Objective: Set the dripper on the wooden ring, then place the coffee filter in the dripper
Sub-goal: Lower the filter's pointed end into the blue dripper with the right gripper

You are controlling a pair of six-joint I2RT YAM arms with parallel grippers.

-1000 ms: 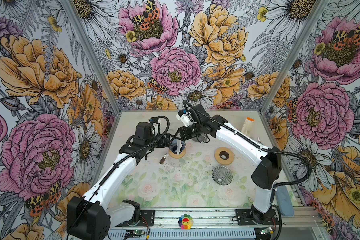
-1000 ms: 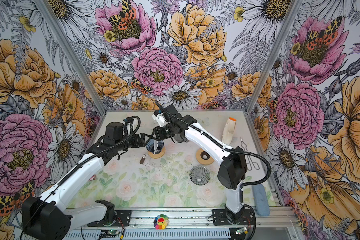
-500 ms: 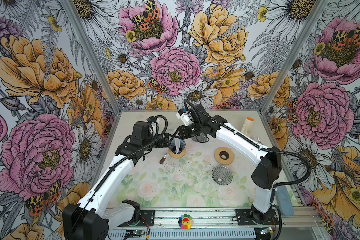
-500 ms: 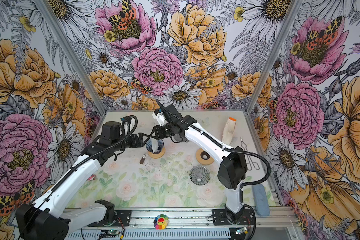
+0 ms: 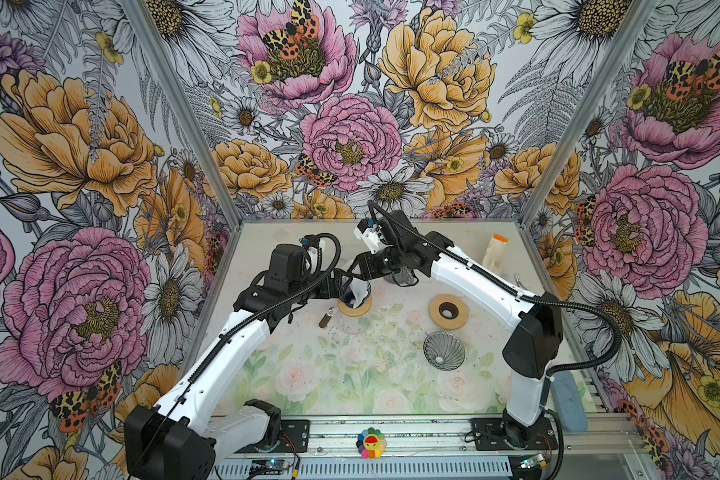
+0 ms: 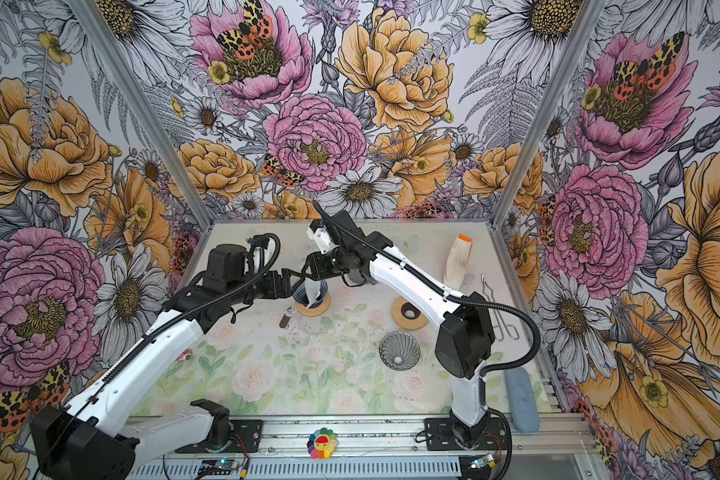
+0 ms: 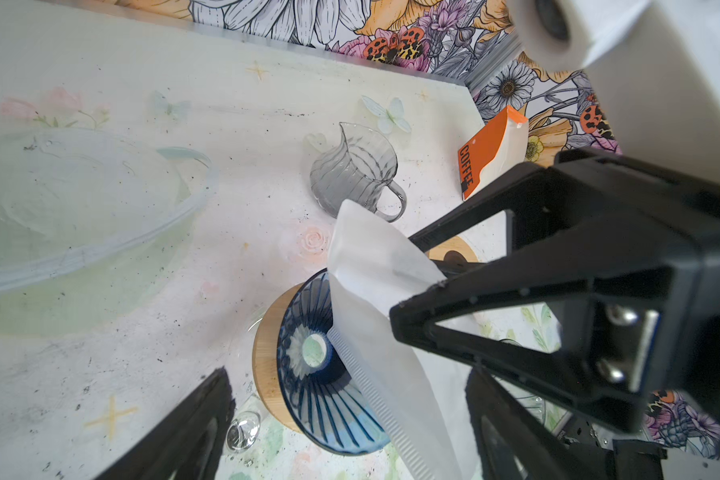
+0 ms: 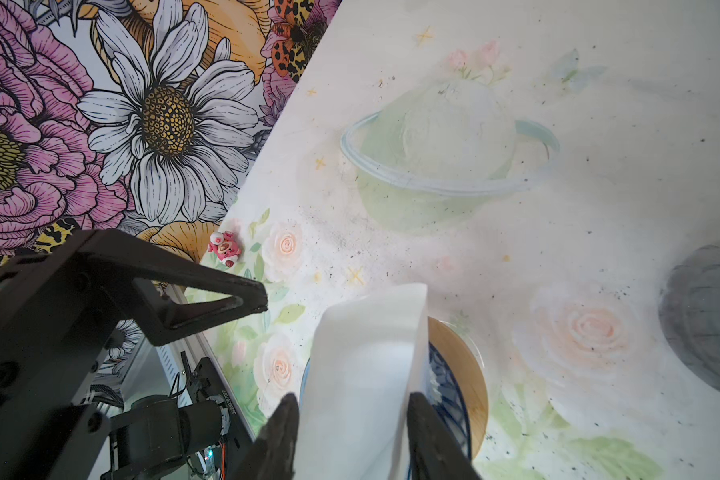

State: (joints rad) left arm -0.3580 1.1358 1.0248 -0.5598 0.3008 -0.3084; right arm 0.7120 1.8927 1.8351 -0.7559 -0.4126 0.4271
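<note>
1. The white coffee filter [image 7: 375, 266] stands tilted, with its low end down inside the blue dripper [image 7: 312, 395]. Its top sticks out over the rim, and it does not lie flat on the glass yet.
2. The dripper sits on a wooden ring [image 7: 265, 365]. It looks light, so a hard push may slide or tip it. Go gently.
3. The right gripper [image 8: 352, 399] has the filter between its two part-open fingers. I think it should bring the paper's tip down to the middle of the bowl, then let go slowly.
4. The left gripper [image 5: 338, 282] hangs just beside the dripper, fingers wide apart, holding nothing. It could press the paper to the wall so it opens like a cone.
5. The glass jug [image 7: 356, 170] is near. Don't bump it.
</note>
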